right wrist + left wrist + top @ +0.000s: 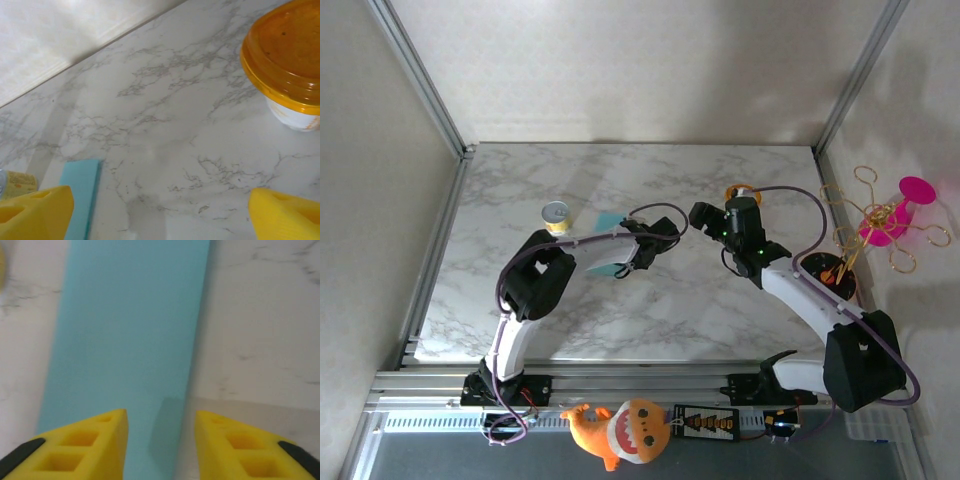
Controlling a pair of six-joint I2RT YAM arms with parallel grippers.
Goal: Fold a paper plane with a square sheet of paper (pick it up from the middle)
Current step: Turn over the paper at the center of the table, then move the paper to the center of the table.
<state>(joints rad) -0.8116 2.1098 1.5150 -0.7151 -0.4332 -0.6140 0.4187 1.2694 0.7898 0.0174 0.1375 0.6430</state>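
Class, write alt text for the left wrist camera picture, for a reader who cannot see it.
A long strip of teal-blue paper lies flat on the white marble table, running away from the camera. The left gripper, its two yellow fingers apart, sits at the bottom, straddling the strip's right edge.

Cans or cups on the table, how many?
2. A small yellow can at the far left, beside the teal paper; an orange-lidded cup at the back, right of centre. The arms may hide others.
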